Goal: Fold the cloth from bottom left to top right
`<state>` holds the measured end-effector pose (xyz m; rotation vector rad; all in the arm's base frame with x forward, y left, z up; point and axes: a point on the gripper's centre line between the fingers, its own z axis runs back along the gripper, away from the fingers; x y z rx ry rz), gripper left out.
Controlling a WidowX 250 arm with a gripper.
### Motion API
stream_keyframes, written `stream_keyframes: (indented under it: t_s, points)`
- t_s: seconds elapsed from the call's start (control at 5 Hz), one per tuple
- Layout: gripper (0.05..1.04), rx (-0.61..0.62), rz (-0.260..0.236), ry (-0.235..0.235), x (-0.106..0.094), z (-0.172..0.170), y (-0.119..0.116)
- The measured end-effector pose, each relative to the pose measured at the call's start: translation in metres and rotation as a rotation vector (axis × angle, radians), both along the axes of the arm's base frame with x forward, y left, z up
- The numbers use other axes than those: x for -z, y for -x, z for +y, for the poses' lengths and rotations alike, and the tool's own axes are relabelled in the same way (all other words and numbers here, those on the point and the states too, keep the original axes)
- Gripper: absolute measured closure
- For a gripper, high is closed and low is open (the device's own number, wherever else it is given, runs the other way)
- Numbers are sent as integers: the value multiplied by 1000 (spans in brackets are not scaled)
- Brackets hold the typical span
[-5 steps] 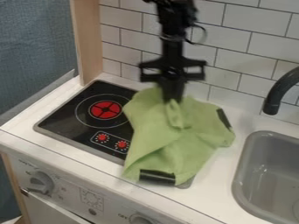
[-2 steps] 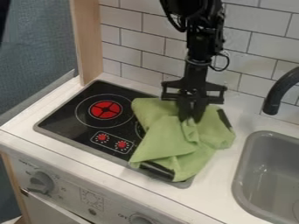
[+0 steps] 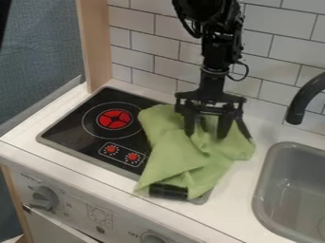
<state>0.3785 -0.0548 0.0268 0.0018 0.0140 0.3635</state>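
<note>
Camera view: cloth (image 3: 179,161) rumpled, across right part of stove (image 3: 71,124) and onto tabletop (image 3: 236,199). End effector (image 3: 207,134) at cloth's upper part, 2 fingers spread apart. Judged light, limp, not fragile; likely to bunch. Suggested hold: deep pinch, lower-left corner.

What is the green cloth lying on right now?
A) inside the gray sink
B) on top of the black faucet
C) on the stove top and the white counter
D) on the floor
C, because the green cloth covers part of the black stove top and spreads onto the white counter beside it.
</note>
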Motion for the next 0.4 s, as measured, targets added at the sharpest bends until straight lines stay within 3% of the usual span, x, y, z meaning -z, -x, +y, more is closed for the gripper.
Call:
stream_keyframes:
  t_s: [0.4]
  points:
    - [83,19,-7,5,-6,0,2]
